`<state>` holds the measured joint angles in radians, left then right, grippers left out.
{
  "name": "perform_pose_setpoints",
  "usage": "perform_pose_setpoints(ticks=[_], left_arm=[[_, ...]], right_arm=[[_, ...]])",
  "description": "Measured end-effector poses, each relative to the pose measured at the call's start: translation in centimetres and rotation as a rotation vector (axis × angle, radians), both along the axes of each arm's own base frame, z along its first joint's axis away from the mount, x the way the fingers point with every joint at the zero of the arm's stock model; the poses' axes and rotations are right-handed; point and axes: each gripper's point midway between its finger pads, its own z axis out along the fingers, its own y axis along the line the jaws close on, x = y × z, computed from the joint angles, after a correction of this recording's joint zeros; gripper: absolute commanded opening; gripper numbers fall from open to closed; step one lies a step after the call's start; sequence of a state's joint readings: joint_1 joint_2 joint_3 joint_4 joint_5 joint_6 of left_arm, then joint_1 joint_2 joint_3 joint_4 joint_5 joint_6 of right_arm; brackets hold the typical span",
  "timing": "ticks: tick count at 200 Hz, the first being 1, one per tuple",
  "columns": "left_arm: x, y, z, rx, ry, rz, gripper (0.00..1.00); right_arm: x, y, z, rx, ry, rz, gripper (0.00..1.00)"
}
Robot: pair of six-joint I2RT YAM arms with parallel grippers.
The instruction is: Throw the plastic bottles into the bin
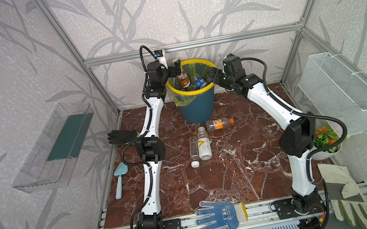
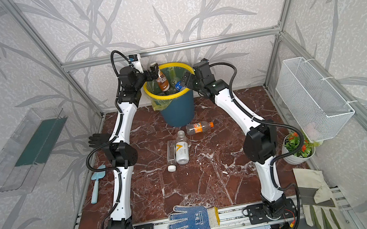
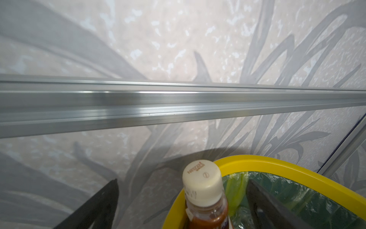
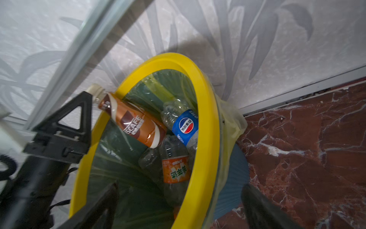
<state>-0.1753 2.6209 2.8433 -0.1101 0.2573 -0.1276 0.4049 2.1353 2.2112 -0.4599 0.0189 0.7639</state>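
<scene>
Marble tabletop (image 1: pixel 239 174); arms (image 1: pixel 153 120) arched toward bin (image 1: pixel 197 110); left gripper (image 1: pixel 177 68), right gripper (image 1: pixel 210 76) spread; brown bottle (image 1: pixel 183 79) seemingly loose.

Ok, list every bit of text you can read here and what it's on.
"NESCAFE": brown bottle at the rim of the bin.
"美年达": orange-label bottle inside the bin.
"百事可乐" over a Pepsi globe: blue-label bottle inside the bin.
Too small or blurred: labels of the white bottle and orange-capped bottle outside the bin, and the blue glove's mark.
</scene>
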Motion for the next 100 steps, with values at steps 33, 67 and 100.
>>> perform_pose_setpoints(ticks=[33,67,100], left_arm=[[-0.1,-0.2,0.6,-0.010,-0.023,-0.014,0.99],[-0.2,-0.5,0.6,-0.008,-0.025,-0.036,0.99],[-0.3,-0.7,0.6,-0.006,-0.025,-0.045,0.99]], right_arm=[[2.6,1.3,-2.7,-0.019,0.058,-0.007,0.84],[2.8,1.9,-1.7,-0.029,0.047,-0.004,0.48],[1.7,1.9,-1.0,-0.043,0.045,-0.003,0.41]])
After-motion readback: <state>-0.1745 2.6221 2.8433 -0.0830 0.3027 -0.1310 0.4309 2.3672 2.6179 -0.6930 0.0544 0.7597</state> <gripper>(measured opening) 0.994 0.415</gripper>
